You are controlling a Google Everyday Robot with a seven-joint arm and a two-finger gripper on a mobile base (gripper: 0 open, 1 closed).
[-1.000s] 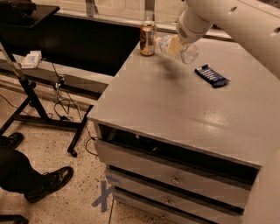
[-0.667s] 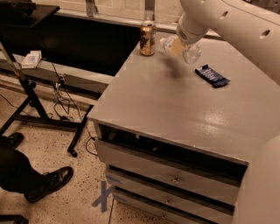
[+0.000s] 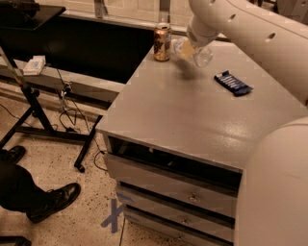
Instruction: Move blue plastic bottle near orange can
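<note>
The orange can (image 3: 162, 43) stands upright at the far left corner of the grey cabinet top (image 3: 192, 110). The blue plastic bottle (image 3: 192, 53), clear and pale, is held tilted just above the surface, a short way right of the can. My gripper (image 3: 188, 48) is at the end of the white arm, which comes in from the upper right, and it is closed around the bottle. The fingers themselves are mostly hidden by the wrist and the bottle.
A flat dark blue snack wrapper (image 3: 233, 82) lies on the top to the right of the bottle. The cabinet has drawers (image 3: 178, 192) in front. A black table (image 3: 29, 14) with cables stands at left. A person's shoes (image 3: 48, 202) are on the floor at lower left.
The arm has carried the bottle slightly left, closer to the can. The can and the wrapper have not moved.
</note>
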